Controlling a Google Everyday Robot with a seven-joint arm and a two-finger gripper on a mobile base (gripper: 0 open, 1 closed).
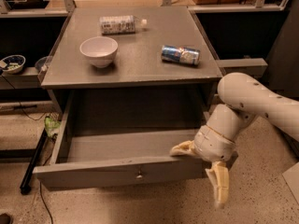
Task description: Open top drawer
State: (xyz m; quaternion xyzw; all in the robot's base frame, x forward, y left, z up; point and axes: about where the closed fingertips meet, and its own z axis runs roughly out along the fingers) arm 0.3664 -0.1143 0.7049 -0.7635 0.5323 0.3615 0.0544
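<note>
The top drawer of the grey cabinet stands pulled far out toward me, and its inside looks empty. Its small round metal knob sits at the centre of the front. My gripper is at the drawer's right front corner. It is open: one cream finger lies over the top edge of the front, pointing left, and the other finger hangs down outside the front. The lower drawers are hidden behind the open one.
On the cabinet top stand a white bowl, a lying plastic bottle and a lying blue can. A low shelf at the left holds a small bowl. Cables and a black bar lie on the floor at left.
</note>
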